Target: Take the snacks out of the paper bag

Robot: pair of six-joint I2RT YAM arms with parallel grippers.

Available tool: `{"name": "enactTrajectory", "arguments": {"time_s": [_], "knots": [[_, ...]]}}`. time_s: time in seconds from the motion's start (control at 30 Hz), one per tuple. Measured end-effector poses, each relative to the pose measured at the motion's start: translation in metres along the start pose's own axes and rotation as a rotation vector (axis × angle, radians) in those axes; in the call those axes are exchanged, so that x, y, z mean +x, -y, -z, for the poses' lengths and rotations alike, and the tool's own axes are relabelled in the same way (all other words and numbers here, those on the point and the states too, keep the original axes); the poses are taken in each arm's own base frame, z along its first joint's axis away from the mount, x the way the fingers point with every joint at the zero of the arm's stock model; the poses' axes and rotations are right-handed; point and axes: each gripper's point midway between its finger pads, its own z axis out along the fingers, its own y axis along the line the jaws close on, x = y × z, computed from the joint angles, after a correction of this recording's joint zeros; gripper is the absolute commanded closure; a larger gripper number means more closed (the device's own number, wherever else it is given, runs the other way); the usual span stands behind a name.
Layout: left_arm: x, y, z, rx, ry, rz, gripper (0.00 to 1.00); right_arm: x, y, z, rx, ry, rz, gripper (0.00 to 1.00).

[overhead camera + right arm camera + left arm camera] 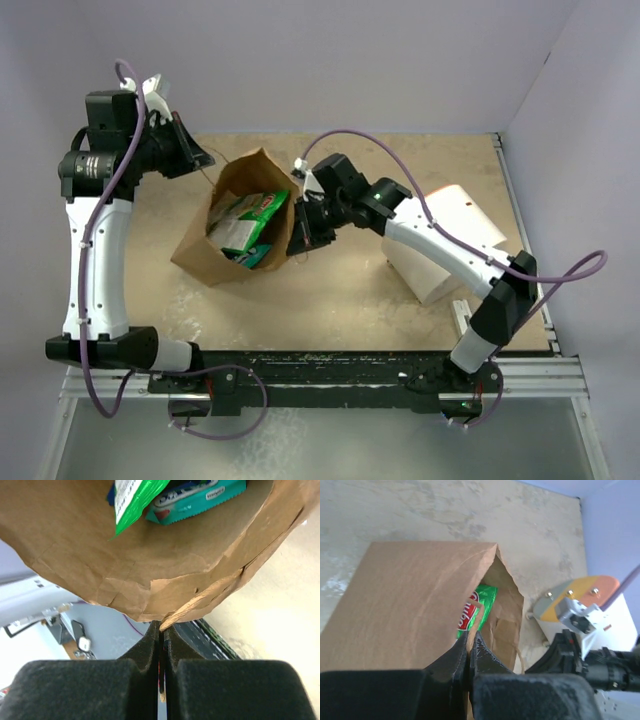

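Observation:
The brown paper bag (pixel 205 250) lies on the table with its mouth open upward. Inside it are snacks (pixel 244 226): a green packet with a red label (pixel 481 605), a bright green one (pixel 134 497) and a teal one (pixel 200 497). My left gripper (pixel 203 160) is at the bag's far left side, shut on one thin twisted handle (pixel 476 617). At the bag's right edge, my right gripper (pixel 298 243) is shut on the other twisted handle. The left gripper (pixel 470 641) and right gripper (pixel 161 630) both show jaws pressed together on paper.
A white cylindrical container (pixel 450 240) with an orange-and-grey end (pixel 577 594) lies on its side to the right of the bag, under my right arm. A raised table edge (pixel 525 230) runs along the right, with purple walls around.

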Motion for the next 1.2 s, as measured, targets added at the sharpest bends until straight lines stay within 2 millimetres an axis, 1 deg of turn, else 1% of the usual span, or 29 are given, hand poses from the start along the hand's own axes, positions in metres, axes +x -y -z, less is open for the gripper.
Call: {"name": "enactTrajectory", "arguments": {"time_s": [0.1, 0.17, 0.27, 0.33, 0.37, 0.47, 0.53, 0.57, 0.6, 0.7, 0.77, 0.8, 0.83, 0.9, 1.0, 1.03, 1.13, 1.2], "knots": [[0.014, 0.011, 0.002, 0.083, -0.02, 0.011, 1.0, 0.025, 0.011, 0.002, 0.02, -0.039, 0.016, 0.99], [0.021, 0.019, 0.007, 0.134, -0.02, 0.022, 1.0, 0.038, 0.016, 0.004, 0.03, -0.057, 0.023, 0.96], [0.029, 0.029, 0.016, 0.19, -0.014, 0.034, 1.0, 0.049, 0.024, 0.01, 0.062, -0.064, 0.035, 0.9], [0.031, 0.033, 0.022, 0.213, -0.008, 0.034, 1.0, 0.049, 0.028, 0.016, 0.091, -0.054, 0.051, 0.81], [0.031, 0.035, 0.023, 0.22, -0.005, 0.035, 1.0, 0.048, 0.032, 0.019, 0.118, -0.046, 0.064, 0.78], [0.031, 0.037, 0.025, 0.23, -0.004, 0.035, 1.0, 0.037, 0.039, 0.034, 0.201, -0.008, 0.126, 0.74], [0.032, 0.037, 0.025, 0.232, -0.009, 0.041, 1.0, 0.023, 0.043, 0.048, 0.261, 0.04, 0.188, 0.71], [0.033, 0.037, 0.024, 0.233, -0.013, 0.044, 1.0, 0.017, 0.044, 0.054, 0.287, 0.063, 0.22, 0.67], [0.034, 0.037, 0.024, 0.235, -0.016, 0.046, 1.0, 0.008, 0.046, 0.063, 0.318, 0.095, 0.268, 0.65], [0.035, 0.037, 0.024, 0.236, -0.023, 0.049, 1.0, -0.015, 0.038, 0.087, 0.355, 0.188, 0.404, 0.61], [0.036, 0.037, 0.024, 0.236, -0.024, 0.05, 1.0, -0.028, 0.029, 0.097, 0.36, 0.243, 0.499, 0.59], [0.036, 0.037, 0.024, 0.235, -0.026, 0.052, 1.0, -0.033, 0.023, 0.099, 0.358, 0.266, 0.553, 0.59], [0.037, 0.037, 0.024, 0.234, -0.028, 0.056, 1.0, -0.037, 0.017, 0.1, 0.357, 0.283, 0.605, 0.58], [0.037, 0.037, 0.024, 0.233, -0.033, 0.064, 1.0, -0.042, 0.003, 0.093, 0.341, 0.3, 0.729, 0.58], [0.04, 0.036, 0.023, 0.229, -0.043, 0.084, 1.0, -0.042, -0.014, 0.073, 0.317, 0.292, 0.934, 0.6], [0.04, 0.036, 0.023, 0.228, -0.046, 0.091, 1.0, -0.041, -0.016, 0.066, 0.313, 0.282, 0.987, 0.61], [0.041, 0.037, 0.024, 0.227, -0.05, 0.101, 1.0, -0.034, -0.017, 0.046, 0.3, 0.241, 1.162, 0.6], [0.041, 0.037, 0.024, 0.229, -0.052, 0.113, 1.0, -0.035, -0.014, 0.038, 0.305, 0.216, 1.246, 0.57]]}}
